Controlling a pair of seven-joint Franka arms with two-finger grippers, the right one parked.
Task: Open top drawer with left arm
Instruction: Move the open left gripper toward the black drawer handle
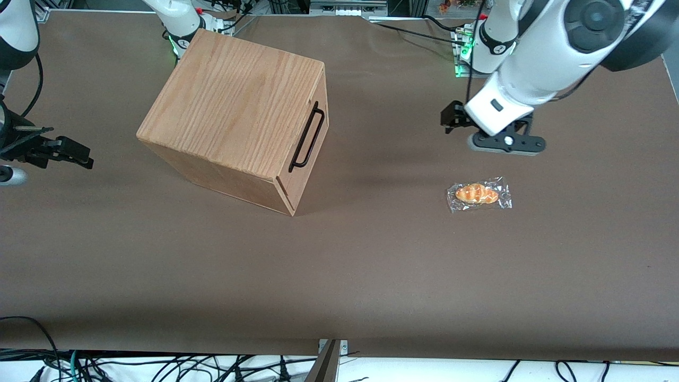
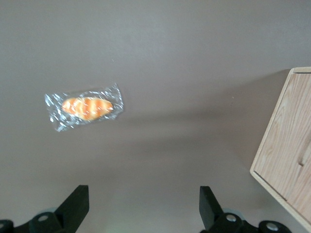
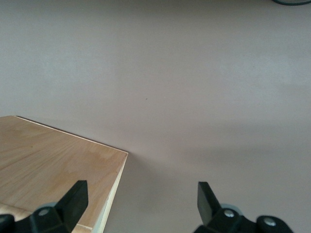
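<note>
The oak-grain cabinet (image 1: 233,111) stands on the brown table, turned at an angle, and its edge shows in the left wrist view (image 2: 286,155). Its top drawer (image 1: 303,132) is shut, and the thin black bar handle (image 1: 307,137) faces the working arm's end of the table. The left arm (image 1: 536,69) reaches in above the table. Its gripper (image 1: 504,144) (image 2: 142,204) hangs well apart from the cabinet, toward the working arm's end. It is open, with only bare table between its fingers (image 2: 77,201).
A bread roll in clear wrap (image 1: 477,194) (image 2: 86,108) lies on the table, nearer to the front camera than the gripper. Cables run along the table's edge farthest from the camera and below its near edge. The parked arm's wrist view shows the cabinet top (image 3: 53,165).
</note>
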